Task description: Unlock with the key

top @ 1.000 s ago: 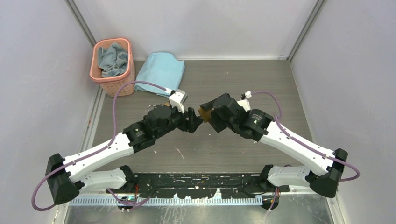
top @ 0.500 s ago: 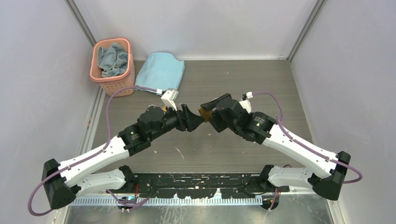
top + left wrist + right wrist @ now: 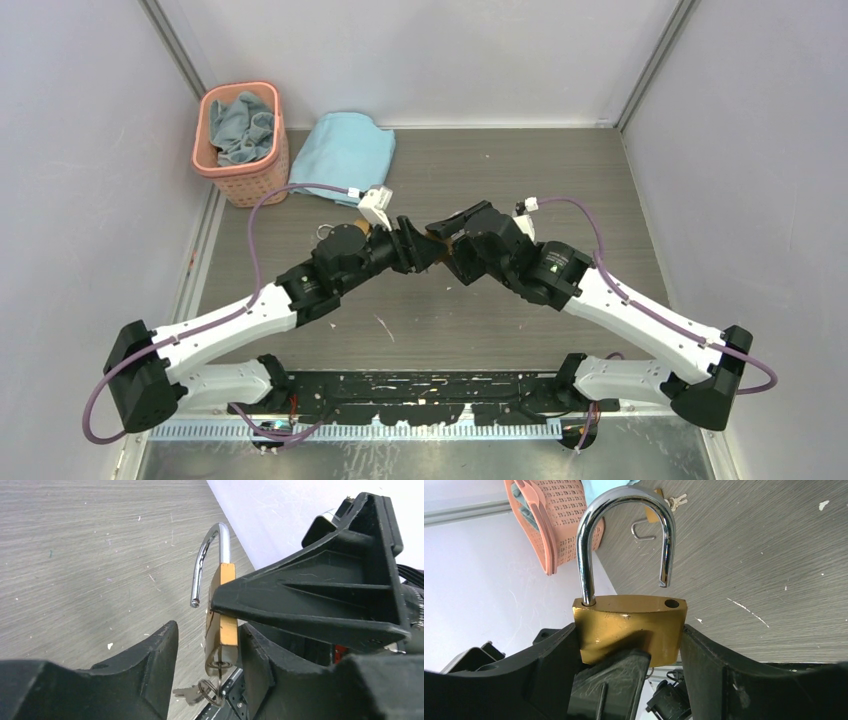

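Observation:
My right gripper [image 3: 629, 650] is shut on a brass padlock [image 3: 629, 625] and holds it above the table. Its steel shackle [image 3: 624, 510] stands open, with one end free of the body. In the left wrist view the padlock [image 3: 222, 605] shows edge-on. A key [image 3: 218, 666] sits in its bottom, with a ring and a spare key [image 3: 187, 694] hanging from it. My left gripper [image 3: 210, 670] is open, with its fingers on either side of the lock's bottom and the key. In the top view both grippers [image 3: 420, 250] [image 3: 447, 245] meet at mid-table.
A pink basket [image 3: 240, 130] with a cloth in it stands at the back left, with a folded blue cloth [image 3: 348, 150] beside it. A second padlock [image 3: 644, 522] with keys [image 3: 674, 501] lies on the table behind the left arm.
My left wrist has turned and moved in towards the padlock, so its fingers now lie around the lock's bottom. The right gripper has kept hold of the padlock and barely moved.

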Robot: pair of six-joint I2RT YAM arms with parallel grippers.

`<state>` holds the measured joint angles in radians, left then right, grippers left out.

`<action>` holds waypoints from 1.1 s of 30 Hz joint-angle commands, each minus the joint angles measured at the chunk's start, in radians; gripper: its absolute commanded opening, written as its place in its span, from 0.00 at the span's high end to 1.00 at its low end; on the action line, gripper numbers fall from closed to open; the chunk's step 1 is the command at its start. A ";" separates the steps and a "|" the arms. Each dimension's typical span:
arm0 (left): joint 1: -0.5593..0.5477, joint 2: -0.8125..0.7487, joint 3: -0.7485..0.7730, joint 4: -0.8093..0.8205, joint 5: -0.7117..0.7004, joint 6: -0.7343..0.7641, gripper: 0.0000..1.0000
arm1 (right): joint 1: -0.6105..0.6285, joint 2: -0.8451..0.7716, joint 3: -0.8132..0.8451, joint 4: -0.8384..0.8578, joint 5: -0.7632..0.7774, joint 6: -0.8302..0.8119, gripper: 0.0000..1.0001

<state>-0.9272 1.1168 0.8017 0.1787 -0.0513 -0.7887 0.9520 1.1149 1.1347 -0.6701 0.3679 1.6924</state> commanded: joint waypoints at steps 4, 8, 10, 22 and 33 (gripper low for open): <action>0.004 0.021 0.007 0.129 0.002 -0.012 0.72 | 0.004 -0.069 0.016 0.147 -0.003 0.010 0.99; 0.006 0.027 0.004 0.125 -0.003 -0.014 0.99 | 0.003 -0.074 0.013 0.146 0.002 0.010 0.99; 0.005 0.026 0.003 0.123 -0.007 -0.014 1.00 | 0.003 -0.076 0.010 0.142 0.011 0.009 0.99; 0.005 -0.067 -0.125 0.160 0.033 0.181 1.00 | 0.004 -0.089 0.025 -0.093 0.187 0.033 0.00; 0.005 -0.176 -0.241 0.208 0.131 0.338 1.00 | 0.003 -0.096 -0.065 -0.142 0.211 0.053 0.02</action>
<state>-0.9226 1.0061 0.5415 0.1921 0.0235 -0.5301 0.9543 1.0321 1.0962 -0.7963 0.5228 1.7191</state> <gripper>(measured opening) 0.199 0.996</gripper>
